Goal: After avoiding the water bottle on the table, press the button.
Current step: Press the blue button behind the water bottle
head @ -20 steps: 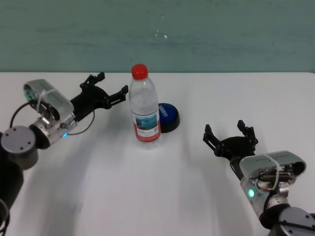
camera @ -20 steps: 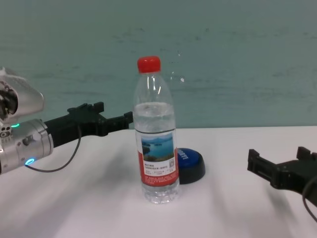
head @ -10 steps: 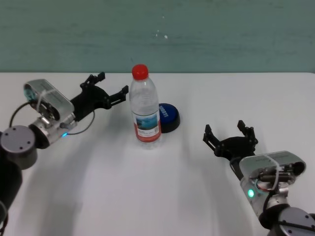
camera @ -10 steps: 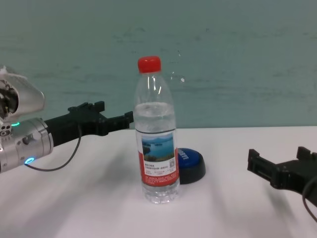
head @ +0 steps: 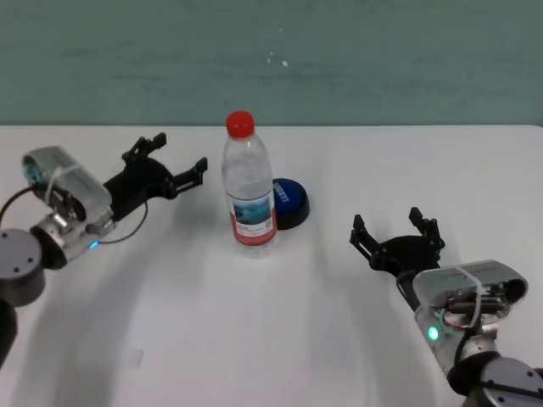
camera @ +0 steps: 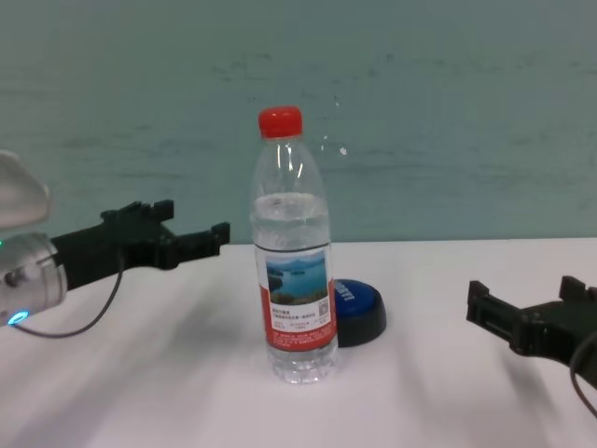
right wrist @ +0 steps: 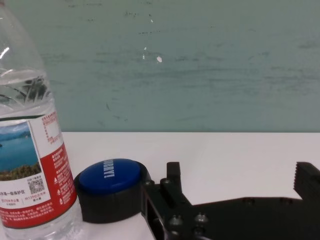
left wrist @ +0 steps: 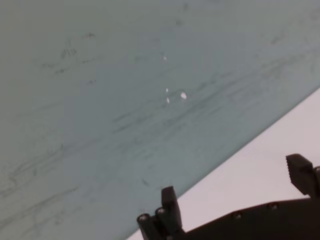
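Two grippers flank a small scene on the white table [head: 280, 331]. Nearest the robot, the right gripper [head: 397, 233] sits low over the tabletop on the right side, well apart from the other things; its black fingers [head: 361, 236] are spread wide with nothing between them, as the chest view and its own wrist view also show.

Farther in, near the middle of the table, the water bottle [head: 249, 186] stands upright, a clear plastic one with a red cap and a red-and-white label carrying a lake picture. It is about two-thirds full of water. Just behind it and slightly to the right lies the button [head: 289, 202], a low blue dome with small white lettering on a black base; from the head view the bottle hides part of its left edge, and from the chest view the button peeks out behind the bottle's lower right side. The two look very close, though whether they touch cannot be told.

Farther still, on the left, the left gripper [head: 168, 161] hovers above the table beside the bottle's upper half, apart from it, its fingers released and empty, pointing past the bottle. Beyond everything runs a teal wall [head: 339, 59].
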You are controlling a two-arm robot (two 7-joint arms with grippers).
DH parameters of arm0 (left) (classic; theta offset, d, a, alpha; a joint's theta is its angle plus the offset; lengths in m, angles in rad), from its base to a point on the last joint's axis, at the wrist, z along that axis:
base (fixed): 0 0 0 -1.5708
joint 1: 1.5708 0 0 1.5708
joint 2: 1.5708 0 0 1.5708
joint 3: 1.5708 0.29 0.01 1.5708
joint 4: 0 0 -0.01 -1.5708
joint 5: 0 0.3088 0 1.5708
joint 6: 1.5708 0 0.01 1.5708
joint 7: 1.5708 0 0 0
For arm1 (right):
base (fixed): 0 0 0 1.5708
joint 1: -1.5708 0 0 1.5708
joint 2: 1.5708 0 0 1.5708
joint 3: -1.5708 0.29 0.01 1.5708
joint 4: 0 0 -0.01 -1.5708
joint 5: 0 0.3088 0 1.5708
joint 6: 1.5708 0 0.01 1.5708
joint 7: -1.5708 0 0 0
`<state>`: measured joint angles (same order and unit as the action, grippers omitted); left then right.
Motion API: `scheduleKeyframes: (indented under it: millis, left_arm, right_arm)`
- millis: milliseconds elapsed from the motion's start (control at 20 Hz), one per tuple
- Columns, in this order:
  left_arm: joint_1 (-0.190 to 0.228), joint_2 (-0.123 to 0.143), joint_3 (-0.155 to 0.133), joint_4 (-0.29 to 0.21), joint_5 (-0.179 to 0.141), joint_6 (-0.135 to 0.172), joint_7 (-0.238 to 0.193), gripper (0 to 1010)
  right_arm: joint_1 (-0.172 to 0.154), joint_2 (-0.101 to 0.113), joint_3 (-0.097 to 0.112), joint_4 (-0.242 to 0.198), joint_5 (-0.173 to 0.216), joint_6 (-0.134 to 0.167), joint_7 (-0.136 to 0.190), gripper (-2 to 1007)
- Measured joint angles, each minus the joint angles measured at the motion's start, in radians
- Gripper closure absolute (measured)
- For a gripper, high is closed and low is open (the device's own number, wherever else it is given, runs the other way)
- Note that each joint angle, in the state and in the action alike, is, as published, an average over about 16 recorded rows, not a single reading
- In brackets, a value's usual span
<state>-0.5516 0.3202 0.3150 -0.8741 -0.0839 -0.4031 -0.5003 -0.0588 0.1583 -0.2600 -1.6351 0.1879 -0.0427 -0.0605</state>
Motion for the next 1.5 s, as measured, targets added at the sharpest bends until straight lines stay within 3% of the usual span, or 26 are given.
scheduleKeyframes:
  millis: [350,900,1200,1500]
  left_arm:
    - [0.114,0.072,-0.027,-0.164,-0.001,0.048,0.024,10]
    - [0.335,0.171,-0.096,-0.439,0.0,0.105,0.073,10]
    - [0.447,0.194,-0.127,-0.571,0.012,0.132,0.1,10]
    - [0.524,0.186,-0.127,-0.667,0.036,0.155,0.119,10]
  right_arm:
    - [0.0,0.0,0.0,0.0,0.0,0.0,0.0,1]
    - [0.0,0.0,0.0,0.0,0.0,0.0,0.0,1]
    - [0.0,0.0,0.0,0.0,0.0,0.0,0.0,1]
    - [0.0,0.0,0.0,0.0,0.0,0.0,0.0,1]
